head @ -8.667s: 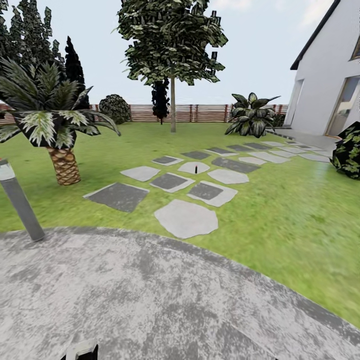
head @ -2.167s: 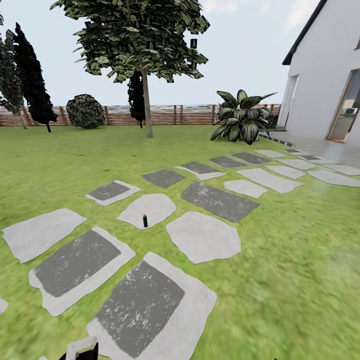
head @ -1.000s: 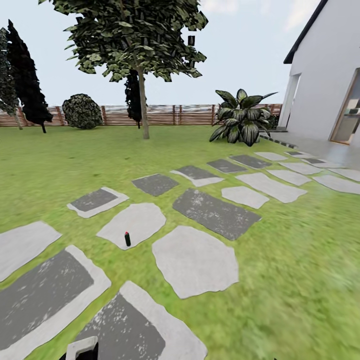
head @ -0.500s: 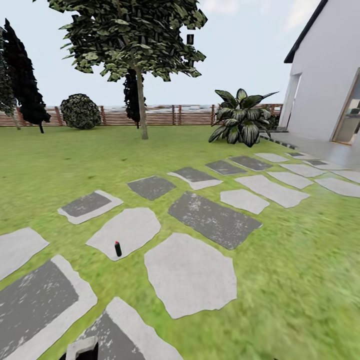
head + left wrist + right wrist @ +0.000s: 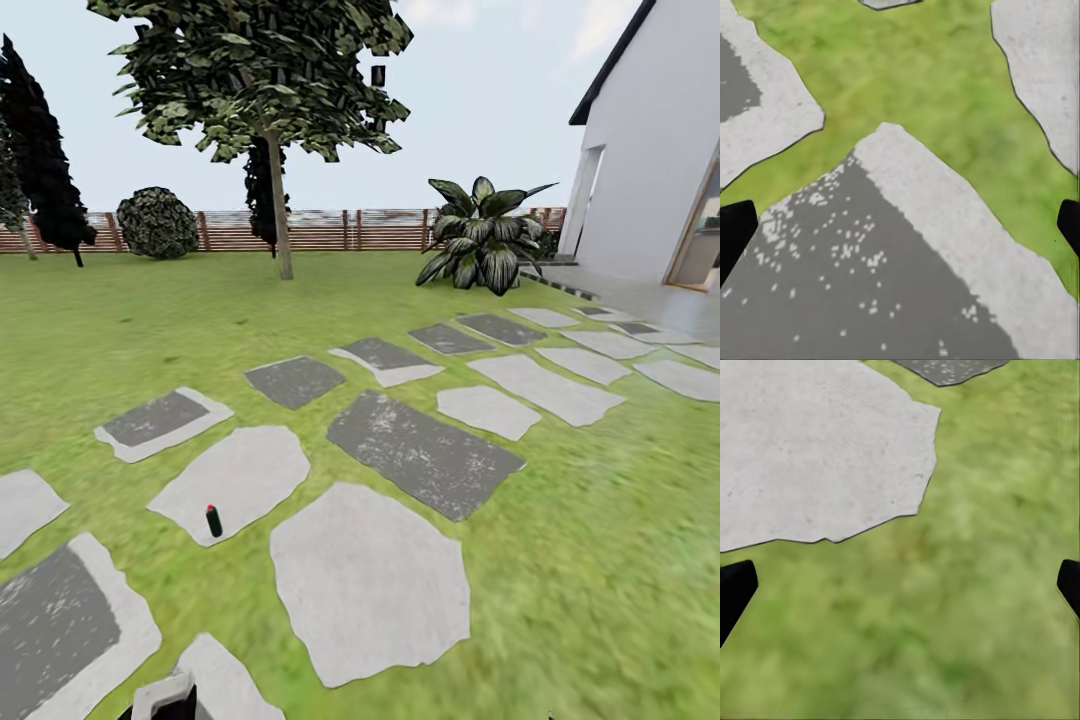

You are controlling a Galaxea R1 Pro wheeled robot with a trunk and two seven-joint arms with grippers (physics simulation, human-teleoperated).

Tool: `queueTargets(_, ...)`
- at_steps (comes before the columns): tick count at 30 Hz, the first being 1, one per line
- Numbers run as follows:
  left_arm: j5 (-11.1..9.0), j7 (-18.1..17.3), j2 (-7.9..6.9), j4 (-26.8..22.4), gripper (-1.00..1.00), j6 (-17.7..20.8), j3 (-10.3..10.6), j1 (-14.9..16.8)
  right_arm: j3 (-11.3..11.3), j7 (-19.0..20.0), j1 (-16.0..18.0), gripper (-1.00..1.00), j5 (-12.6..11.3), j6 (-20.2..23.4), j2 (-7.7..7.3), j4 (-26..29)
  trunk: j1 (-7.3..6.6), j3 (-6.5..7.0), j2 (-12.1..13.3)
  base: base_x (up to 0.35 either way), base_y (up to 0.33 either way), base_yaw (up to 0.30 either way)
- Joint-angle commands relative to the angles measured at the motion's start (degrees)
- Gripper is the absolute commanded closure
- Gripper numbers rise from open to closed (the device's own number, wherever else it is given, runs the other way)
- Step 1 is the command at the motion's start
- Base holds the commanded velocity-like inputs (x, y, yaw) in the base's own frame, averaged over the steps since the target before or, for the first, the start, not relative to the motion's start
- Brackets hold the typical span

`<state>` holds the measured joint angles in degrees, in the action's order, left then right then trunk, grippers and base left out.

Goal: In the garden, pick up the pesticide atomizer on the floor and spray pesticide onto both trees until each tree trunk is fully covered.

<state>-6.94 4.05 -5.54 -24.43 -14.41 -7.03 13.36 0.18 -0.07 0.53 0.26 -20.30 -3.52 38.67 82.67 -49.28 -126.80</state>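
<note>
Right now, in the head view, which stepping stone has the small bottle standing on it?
The pale, rounded stone at lower left. The dark bottle with a red cap stands upright near its front edge; the other stones carry nothing.

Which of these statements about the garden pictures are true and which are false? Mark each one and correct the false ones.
1. The small dark bottle with a red cap stands upright on a pale stepping stone. True.
2. The bottle is held in the left hand. False: it stands alone on the stone, and the fingers of the left hand are spread wide over a dark paving slab with nothing between them.
3. A wooden fence runs along the far edge of the lawn. True.
4. The white house stands at the left of the head view. False: it is at the right.
5. The right hand is open above grass. True.
</note>
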Motion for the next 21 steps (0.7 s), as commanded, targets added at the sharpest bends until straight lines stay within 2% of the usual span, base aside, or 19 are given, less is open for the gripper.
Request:
queueTargets(1,0.0,0.0,0.0,0.0,-1.0,0.0,0.0,0.0,0.0,0.0,0.0,-1.0,0.0,0.0,0.0,0.0,0.0,0.0,0.0,0.303,-0.135,0.0)
queueTargets(21,0.0,0.0,-0.04,-0.09,-1.0,0.0,0.0,0.0,0.0,0.04,0.0,-1.0,0.0,0.0,0.0,0.0,0.0,0.0,0.0,0.297,-0.139,0.0)
